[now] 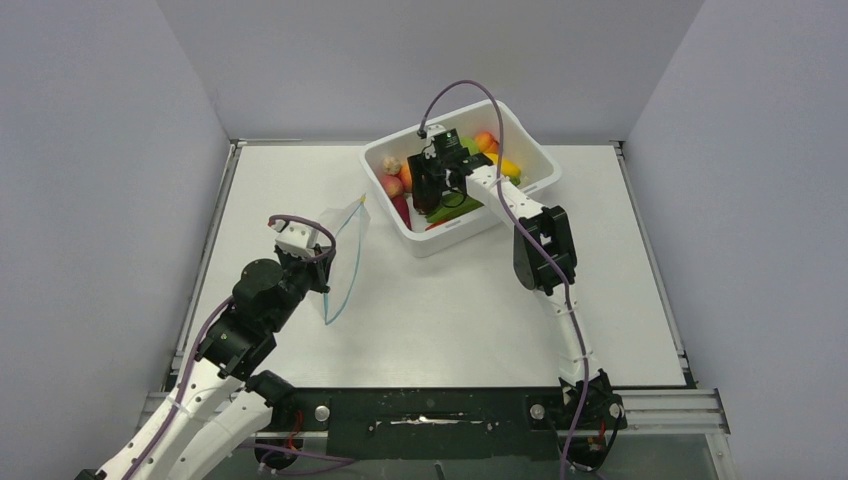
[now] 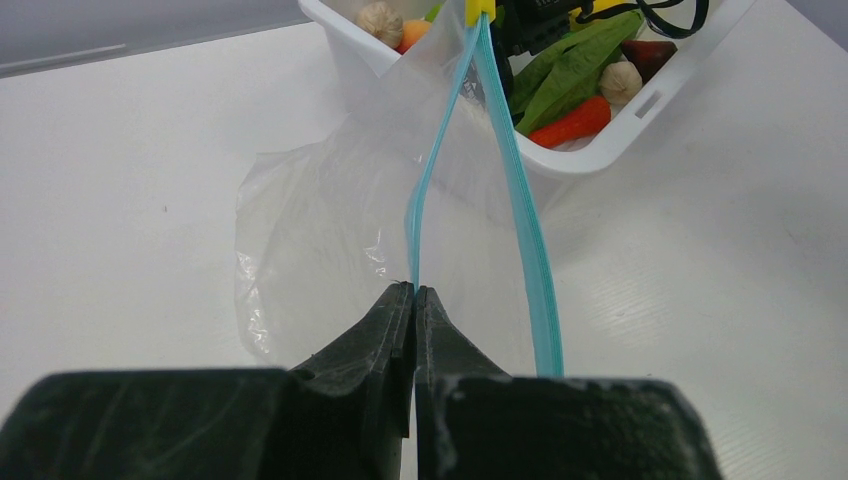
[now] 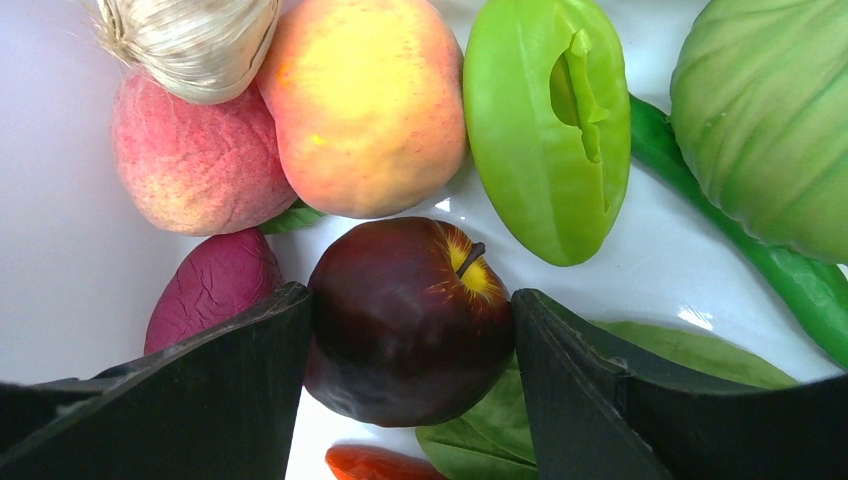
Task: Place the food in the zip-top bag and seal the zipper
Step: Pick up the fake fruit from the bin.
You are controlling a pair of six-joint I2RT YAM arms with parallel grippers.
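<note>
Left gripper (image 2: 413,300): fingers fully closed, pinching one side of the blue zipper (image 2: 527,240) of the zip-top bag (image 2: 320,230). The bag's mouth stands parted and lies over the table (image 2: 120,200), pointing toward the white tub (image 1: 535,160) nearby.

Right gripper (image 3: 410,293): lowered into the tub, fingers spread on either side of a dark red apple (image 3: 400,340). Both fingers appear to touch the apple, but a firm grip cannot be confirmed.

The food (image 1: 488,142) lies in the tub. Two peaches (image 3: 365,100), a garlic bulb (image 3: 190,40) and a green piece (image 3: 545,130) sit just beyond the apple.
</note>
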